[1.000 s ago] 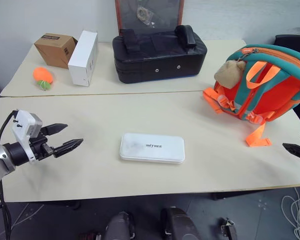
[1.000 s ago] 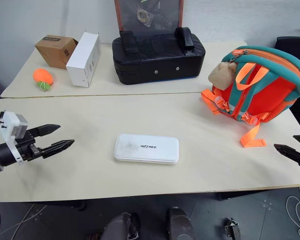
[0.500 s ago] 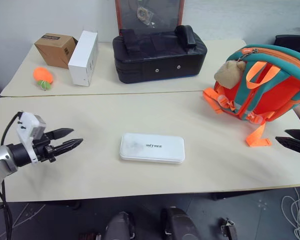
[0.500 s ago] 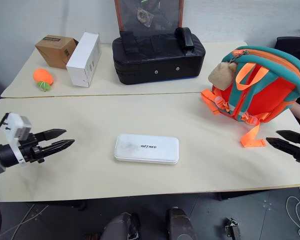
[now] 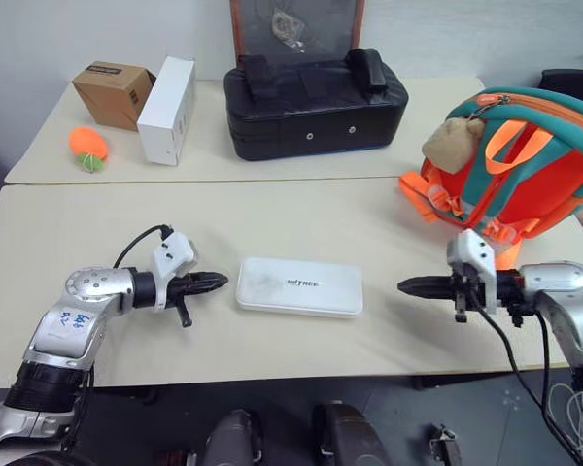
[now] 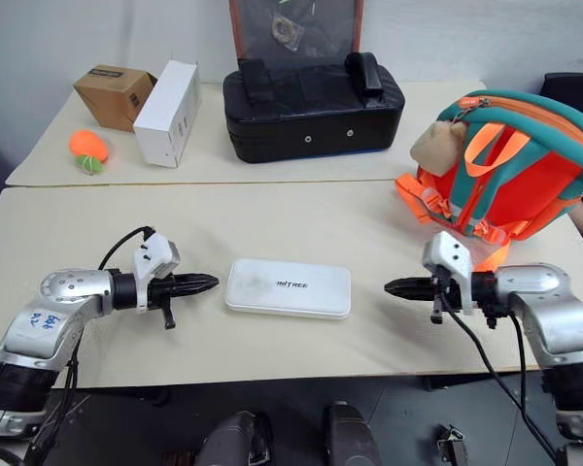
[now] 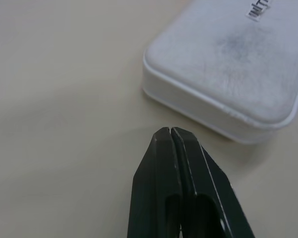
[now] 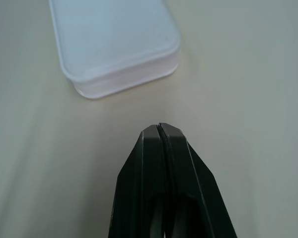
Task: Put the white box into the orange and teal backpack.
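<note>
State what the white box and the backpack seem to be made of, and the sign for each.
White box: apparently hard matte plastic, with a moulded rim and rounded corners. Backpack: woven fabric, orange with teal trim, judging by its soft folds and webbing straps.

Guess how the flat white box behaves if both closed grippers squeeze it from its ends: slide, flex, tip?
The white box looks like a rigid shell, so probably no flex. Lying flat and low on the table, it is unlikely to tip. Its smooth rounded ends may slip off the left gripper or right gripper.
</note>
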Motion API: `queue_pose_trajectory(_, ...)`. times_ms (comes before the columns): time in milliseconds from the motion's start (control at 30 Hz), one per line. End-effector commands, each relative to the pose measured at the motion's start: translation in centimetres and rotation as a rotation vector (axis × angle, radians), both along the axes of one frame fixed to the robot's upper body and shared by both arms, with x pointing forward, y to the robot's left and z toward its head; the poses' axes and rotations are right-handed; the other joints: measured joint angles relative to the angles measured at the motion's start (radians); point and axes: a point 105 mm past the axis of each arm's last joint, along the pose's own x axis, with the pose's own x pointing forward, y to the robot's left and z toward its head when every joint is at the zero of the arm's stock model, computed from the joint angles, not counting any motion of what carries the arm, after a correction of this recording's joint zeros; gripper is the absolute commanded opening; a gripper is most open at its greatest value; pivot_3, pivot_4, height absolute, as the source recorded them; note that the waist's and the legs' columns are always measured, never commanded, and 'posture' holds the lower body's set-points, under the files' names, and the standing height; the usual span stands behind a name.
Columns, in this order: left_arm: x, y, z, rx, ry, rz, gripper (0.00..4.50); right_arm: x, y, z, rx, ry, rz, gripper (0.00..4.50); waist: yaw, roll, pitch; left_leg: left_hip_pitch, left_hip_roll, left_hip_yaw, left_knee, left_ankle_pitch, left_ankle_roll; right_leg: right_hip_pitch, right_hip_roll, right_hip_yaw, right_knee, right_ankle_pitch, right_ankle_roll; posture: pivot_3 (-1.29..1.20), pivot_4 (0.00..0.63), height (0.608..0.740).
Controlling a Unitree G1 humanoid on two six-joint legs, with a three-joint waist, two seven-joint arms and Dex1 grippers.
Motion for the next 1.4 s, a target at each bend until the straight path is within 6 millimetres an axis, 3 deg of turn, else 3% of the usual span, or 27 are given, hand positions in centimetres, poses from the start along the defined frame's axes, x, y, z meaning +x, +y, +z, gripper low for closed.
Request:
queue_pose_trajectory(33,-0.1,-1.4,0.4,-0.009,-0.028,-0.044,0.03,0.0,0.8,-0.1,-0.006,-0.021,0.051,0.00,0.004,0.000,0.000,0.000,0.000,0.000,0.000,0.000,0.000,0.000,0.000,0.000,0.001,0.000,0.000,0.00,0.150,0.740)
queue_pose_trajectory(267,-1.3,-3.7,-0.2,-0.019,-0.007,-0.114,0.03,1.0,1.0,-0.3,-0.001,-0.037,0.039,0.00,0.009,0.000,0.000,0.001,0.000,0.000,0.001,0.001,-0.001,0.000,0.000,0.000,0.002,0.000,0.000,0.00,0.150,0.740)
queue_pose_trajectory(367,-1.4,-3.4,-0.4,-0.012,-0.002,-0.091,0.03,1.2,0.6,-0.4,-0.018,-0.044,0.035,0.00,0.012,0.000,0.000,0.001,0.000,0.000,0.001,0.001,-0.001,0.000,0.000,0.000,0.002,0.000,0.000,0.00,0.150,0.740)
queue_pose_trajectory(467,-1.1,-2.0,-0.6,-0.027,0.032,-0.004,0.03,1.0,0.2,-0.3,-0.041,-0.045,0.047,0.00,0.013,0.000,0.000,0.001,0.000,0.000,0.001,0.001,-0.001,0.000,0.000,0.000,0.002,0.000,0.000,0.00,0.150,0.740)
queue_pose_trajectory(567,-0.8,-0.3,-0.7,-0.137,0.158,0.113,0.61,1.0,-0.1,-0.4,-0.064,-0.051,0.060,0.00,0.014,0.000,0.000,0.001,0.000,0.000,0.001,0.001,-0.001,0.000,0.000,0.000,0.003,0.000,0.000,0.00,0.150,0.740)
queue_pose_trajectory(733,-1.3,1.0,-0.3,-0.348,0.419,0.203,2.10,1.0,-0.1,-0.7,-0.084,-0.060,0.081,0.00,0.015,0.000,0.000,0.001,0.000,-0.001,0.001,0.002,-0.001,0.000,0.000,0.000,0.003,0.000,0.000,0.00,0.150,0.740)
queue_pose_trajectory(900,-1.2,0.7,0.2,-0.527,0.671,0.239,3.48,0.8,0.2,-1.1,-0.113,-0.072,0.117,0.00,0.016,0.000,0.000,0.001,0.000,-0.001,0.002,0.002,-0.001,0.001,0.000,-0.001,0.004,0.000,0.000,0.00,0.150,0.740)
queue_pose_trajectory(1000,-1.1,-0.3,-0.1,-0.574,0.790,0.243,4.37,1.0,0.4,-1.2,-0.122,-0.081,0.130,0.00,0.016,0.000,0.000,0.001,0.000,-0.001,0.003,0.002,-0.001,0.001,0.000,-0.001,0.004,0.000,0.000,0.00,0.150,0.740)
queue_pose_trajectory(1033,-0.9,-0.7,-0.3,-0.586,0.828,0.247,4.47,1.0,0.5,-1.3,-0.123,-0.082,0.134,0.00,0.017,0.000,0.000,0.001,0.000,-0.001,0.003,0.002,-0.001,0.001,0.000,-0.001,0.005,0.000,0.000,0.00,0.150,0.740)
queue_pose_trajectory(1200,-1.6,-4.7,-1.1,-0.633,1.028,0.144,4.47,1.0,0.9,-1.5,-0.133,-0.093,0.148,0.00,0.018,0.000,0.000,0.002,0.000,-0.003,0.005,0.002,-0.001,0.003,0.000,-0.002,0.005,0.000,0.000,0.00,0.150,0.740)
queue_pose_trajectory(1400,-1.0,-8.7,-2.0,-0.545,1.076,0.079,4.47,0.9,1.0,-2.3,-0.162,-0.109,0.161,0.00,0.021,0.000,0.000,0.003,-0.001,-0.005,0.007,0.002,-0.001,0.005,0.000,-0.003,0.005,0.000,0.001,0.00,0.150,0.740)
